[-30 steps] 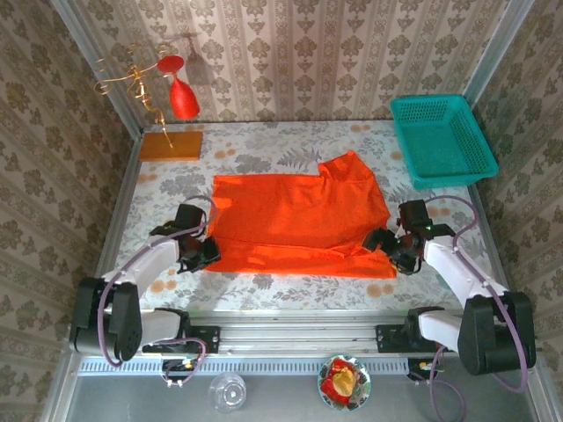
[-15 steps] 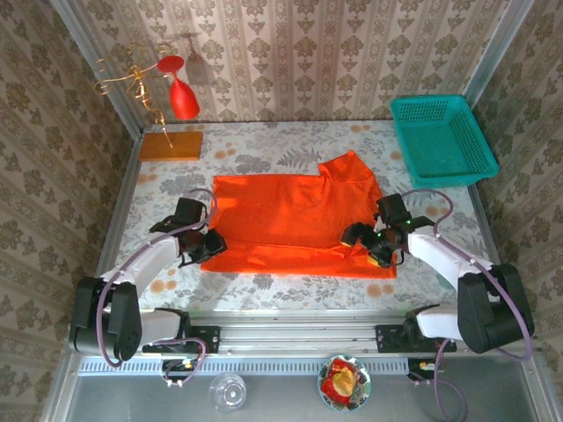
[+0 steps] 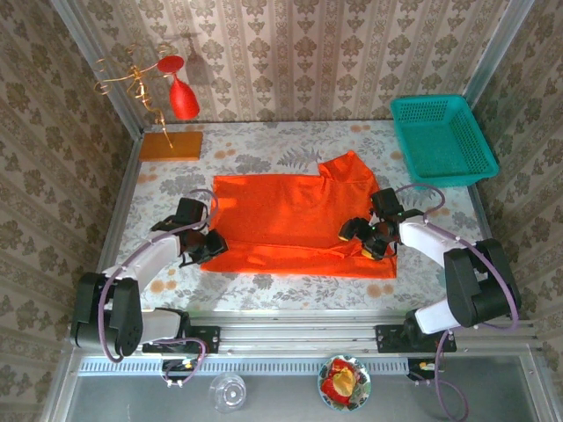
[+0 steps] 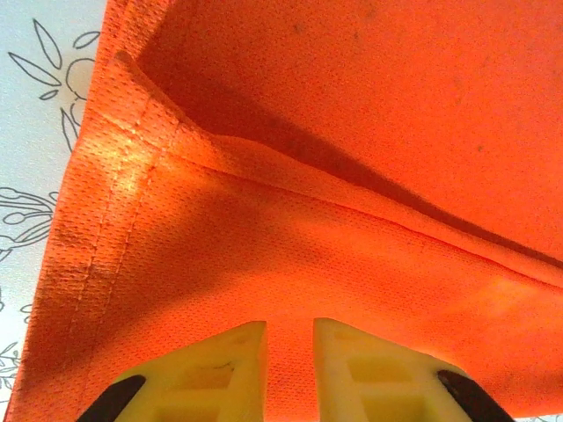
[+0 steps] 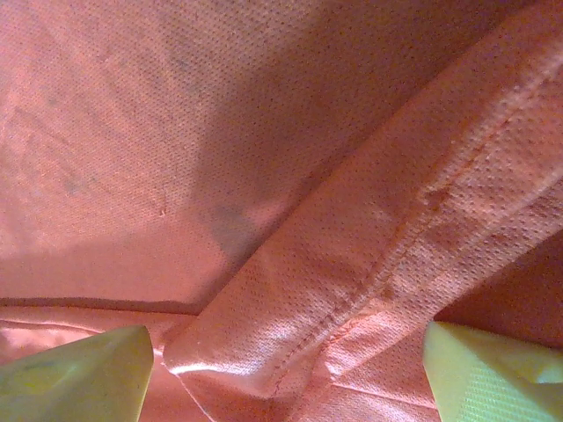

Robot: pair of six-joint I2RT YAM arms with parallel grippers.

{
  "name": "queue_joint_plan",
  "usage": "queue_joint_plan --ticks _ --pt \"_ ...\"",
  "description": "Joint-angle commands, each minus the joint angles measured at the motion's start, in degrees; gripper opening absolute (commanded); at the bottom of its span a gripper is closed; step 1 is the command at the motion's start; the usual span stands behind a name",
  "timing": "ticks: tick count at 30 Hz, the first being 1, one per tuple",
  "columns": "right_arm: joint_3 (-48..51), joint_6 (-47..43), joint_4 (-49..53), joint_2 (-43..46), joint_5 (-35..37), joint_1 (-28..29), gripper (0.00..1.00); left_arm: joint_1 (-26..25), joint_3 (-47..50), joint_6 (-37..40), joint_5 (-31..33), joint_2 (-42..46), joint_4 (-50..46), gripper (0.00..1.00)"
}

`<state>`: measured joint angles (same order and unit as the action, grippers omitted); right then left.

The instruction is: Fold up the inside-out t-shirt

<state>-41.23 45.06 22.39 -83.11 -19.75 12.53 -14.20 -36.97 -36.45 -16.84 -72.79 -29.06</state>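
We are finding the inside-out t-shirt lying spread flat across the middle of the table. The left gripper is sitting at the shirt's near left corner with its jaws drawn almost together over the hem, and we are judging that to be short of a pinch on the cloth. The right gripper is hovering wide open over a doubled seam at the near right edge, gripping nothing. We are flagging an uneven lift: if one side holds alone, the fold risks skewing. We are also flagging a shallow bite letting the mesh slide out, or a bite catching one layer only.
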Motion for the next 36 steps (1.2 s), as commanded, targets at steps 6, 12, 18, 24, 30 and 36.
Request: queue_joint_plan --ticks 6,12,18,24,30,36 --pt "-0.8 2.0 -5.2 -1.9 -0.9 0.0 0.75 -0.2 -1.1 -0.2 -1.0 -1.1 0.5 0.22" --pt "-4.1 4.0 -7.9 -1.8 -4.0 -0.1 0.69 0.0 -1.8 0.2 -0.9 -1.2 0.0 0.22" --pt "-7.7 7.5 -19.2 -4.8 -14.7 -0.6 0.67 0.1 -1.9 0.3 -1.0 -1.4 0.0 0.22" --pt "-11.0 1.5 -3.5 -1.3 -8.7 -0.7 0.66 0.0 -1.6 0.7 -1.4 -1.9 0.2 0.22" --pt "-7.6 -3.0 9.5 5.6 2.5 -0.6 0.71 0.1 -1.4 0.7 -1.8 -2.3 0.9 0.22" --pt "-2.1 -0.8 4.3 4.9 -1.5 0.5 0.79 0.0 -1.8 0.8 -2.2 -3.0 1.0 0.23"
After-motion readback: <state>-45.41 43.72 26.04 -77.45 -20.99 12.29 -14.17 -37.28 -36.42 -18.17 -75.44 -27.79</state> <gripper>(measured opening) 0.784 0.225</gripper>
